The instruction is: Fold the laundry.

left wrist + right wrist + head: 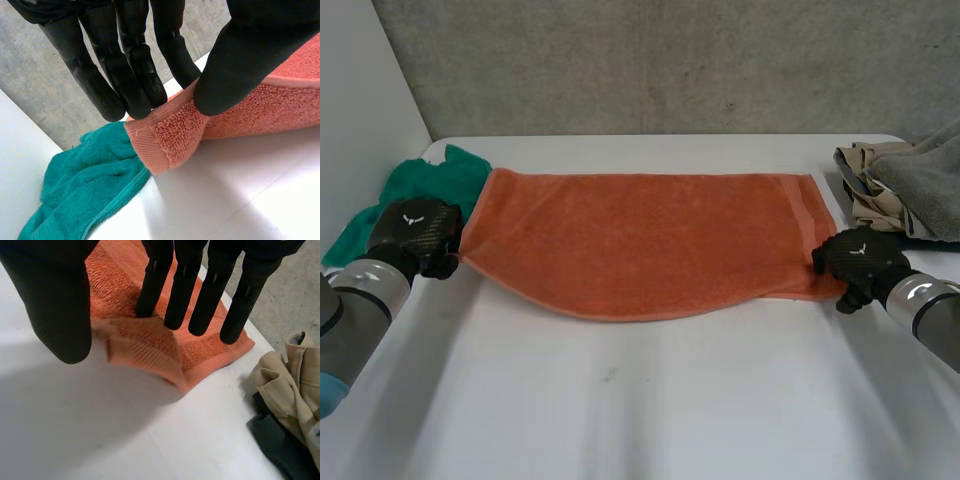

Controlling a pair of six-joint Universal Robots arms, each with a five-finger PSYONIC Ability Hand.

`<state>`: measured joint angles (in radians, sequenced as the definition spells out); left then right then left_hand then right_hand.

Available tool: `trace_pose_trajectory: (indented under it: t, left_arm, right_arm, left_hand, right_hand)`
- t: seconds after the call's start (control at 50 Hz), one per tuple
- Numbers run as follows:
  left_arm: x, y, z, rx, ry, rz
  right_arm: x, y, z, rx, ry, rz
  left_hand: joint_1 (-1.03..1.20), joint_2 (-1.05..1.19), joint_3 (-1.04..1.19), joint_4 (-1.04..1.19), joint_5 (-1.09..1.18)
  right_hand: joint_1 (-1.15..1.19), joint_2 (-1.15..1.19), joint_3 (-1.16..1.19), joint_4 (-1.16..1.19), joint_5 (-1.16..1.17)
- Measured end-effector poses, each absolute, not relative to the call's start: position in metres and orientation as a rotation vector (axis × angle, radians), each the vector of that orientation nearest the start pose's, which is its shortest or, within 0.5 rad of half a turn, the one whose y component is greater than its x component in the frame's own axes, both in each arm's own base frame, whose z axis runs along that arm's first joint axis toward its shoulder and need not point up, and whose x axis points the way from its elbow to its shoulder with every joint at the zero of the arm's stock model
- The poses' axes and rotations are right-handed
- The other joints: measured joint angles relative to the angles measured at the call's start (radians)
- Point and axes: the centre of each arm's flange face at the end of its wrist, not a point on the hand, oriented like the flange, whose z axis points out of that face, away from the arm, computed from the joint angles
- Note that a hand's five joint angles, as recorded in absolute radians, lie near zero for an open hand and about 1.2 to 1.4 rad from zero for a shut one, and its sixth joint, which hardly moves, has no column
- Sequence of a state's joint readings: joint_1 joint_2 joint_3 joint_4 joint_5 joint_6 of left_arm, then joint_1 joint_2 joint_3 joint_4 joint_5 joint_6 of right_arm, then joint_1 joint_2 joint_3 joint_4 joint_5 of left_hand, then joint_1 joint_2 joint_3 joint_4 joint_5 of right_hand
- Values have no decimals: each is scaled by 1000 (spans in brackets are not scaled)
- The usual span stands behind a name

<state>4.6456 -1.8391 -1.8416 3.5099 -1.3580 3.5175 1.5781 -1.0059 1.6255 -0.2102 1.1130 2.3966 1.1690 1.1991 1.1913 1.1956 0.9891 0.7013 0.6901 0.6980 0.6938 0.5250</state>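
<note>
An orange towel (650, 240) lies folded lengthwise across the white table (640, 400), its near edge sagging in a curve. My left hand (415, 235) is at the towel's left near corner. In the left wrist view its thumb (240, 60) and fingers pinch the doubled corner of the orange towel (175, 135), held just off the table. My right hand (860, 258) is at the right near corner. In the right wrist view its straight fingers (185, 285) rest on the orange towel (150, 355), and the thumb stands apart over the table beside the corner.
A green towel (430, 185) lies crumpled at the far left, just behind my left hand, and is seen under its fingertips (85, 185). A pile of beige and grey clothes (910, 185) sits at the far right, close to my right hand (290, 385).
</note>
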Motion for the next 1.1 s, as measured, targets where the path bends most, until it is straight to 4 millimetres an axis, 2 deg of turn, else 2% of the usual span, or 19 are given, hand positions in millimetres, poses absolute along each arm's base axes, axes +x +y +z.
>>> trace_pose_trajectory:
  t: [0.1,0.14,0.18,0.22,0.32,0.42,0.5,0.58,0.62,0.64,0.68,0.74,0.8,0.9,1.02,1.1]
  left_arm:
    - [-172,-312,177,728,2258,-2004]
    - [-173,-313,177,731,2259,-2002]
    - [-174,-313,176,735,2262,-2000]
    - [-175,-313,175,738,2264,-1998]
    - [-176,-312,174,746,2273,-1984]
    - [-174,-303,171,783,2306,-1911]
    - [-169,-280,174,885,2347,-1747]
    - [-156,-238,179,1073,2421,-1423]
    - [-153,-224,180,1133,2445,-1326]
    - [-149,-210,183,1207,2468,-1225]
    - [-146,-197,186,1300,2478,-1140]
    - [-145,-193,189,1366,2467,-1116]
    - [-145,-202,191,1384,2442,-1157]
    - [-156,-229,193,1317,2401,-1294]
    - [-183,-274,198,1169,2288,-1538]
    - [-202,-301,196,1119,2208,-1640]
  right_arm:
    - [177,-351,122,-1330,2243,-1818]
    - [179,-356,121,-1335,2231,-1834]
    - [180,-359,121,-1337,2221,-1852]
    - [181,-362,122,-1336,2215,-1867]
    - [181,-367,127,-1317,2223,-1899]
    - [176,-360,138,-1251,2298,-1839]
    - [164,-343,154,-1195,2438,-1667]
    - [136,-312,181,-1146,2670,-1288]
    - [128,-302,189,-1150,2723,-1165]
    - [120,-294,197,-1169,2760,-1052]
    - [111,-287,206,-1217,2782,-945]
    - [107,-288,211,-1276,2782,-922]
    - [108,-298,209,-1300,2777,-996]
    - [117,-320,198,-1223,2758,-1178]
    - [133,-350,184,-1083,2676,-1502]
    - [139,-370,180,-1014,2619,-1720]
  left_hand:
    - [0,0,0,0,0]
    - [0,0,0,0,0]
    - [0,0,0,0,0]
    - [0,0,0,0,0]
    - [0,0,0,0,0]
    - [0,0,0,0,0]
    - [0,0,0,0,0]
    - [0,0,1,0,0]
    - [0,0,1,0,0]
    - [0,0,1,0,0]
    - [0,0,1,0,0]
    - [0,0,1,0,0]
    - [0,0,1,0,0]
    - [0,0,1,0,0]
    - [0,0,1,0,0]
    - [0,0,1,1,0]
  right_hand:
    - [62,70,61,64,58]
    - [157,177,166,168,162]
    - [392,415,390,393,387]
    - [439,484,470,478,462]
    - [439,490,490,500,467]
    - [439,490,490,500,467]
    - [439,490,490,500,467]
    - [439,490,491,500,478]
    - [439,490,491,500,478]
    - [439,490,491,500,480]
    - [439,490,493,500,481]
    - [439,490,495,500,481]
    - [439,490,495,500,481]
    - [439,490,495,500,481]
    - [439,490,495,500,481]
    - [439,490,495,500,481]
